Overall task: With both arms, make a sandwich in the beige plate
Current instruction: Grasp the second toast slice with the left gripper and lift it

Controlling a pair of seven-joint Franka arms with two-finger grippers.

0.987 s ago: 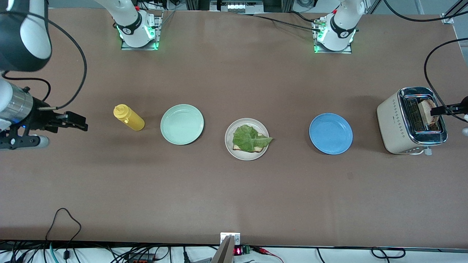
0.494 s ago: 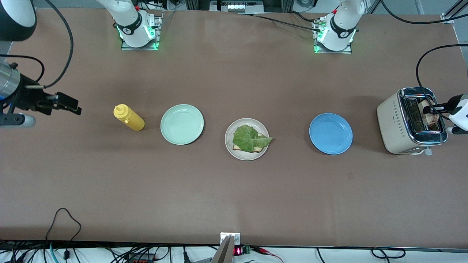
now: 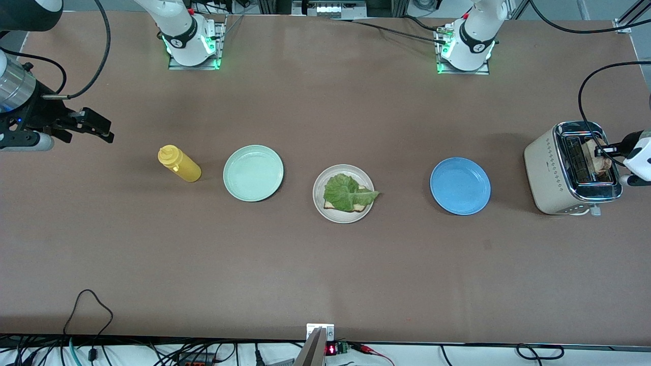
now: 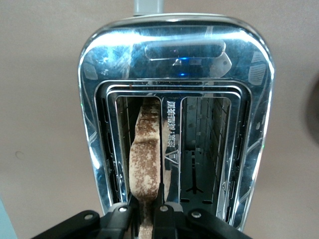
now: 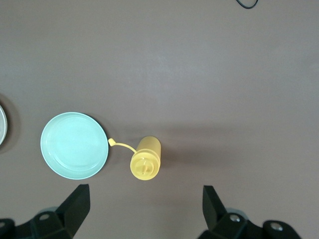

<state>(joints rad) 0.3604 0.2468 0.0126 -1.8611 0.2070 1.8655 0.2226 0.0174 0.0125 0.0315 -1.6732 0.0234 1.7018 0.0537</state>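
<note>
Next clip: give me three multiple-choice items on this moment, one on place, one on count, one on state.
1. The lettuce leaf lies on:
A. mint-green plate
B. beige plate
C. blue plate

2. Plates on the table:
A. two
B. three
C. four

3. The left gripper is:
A. open over the mustard bottle
B. resting on the table
C. shut on the toast slice in the toaster

Key: B, the leaf covers bread on the middle plate; B, mint-green, beige and blue plates; C, the left wrist view shows the fingers pinching the slice.
</note>
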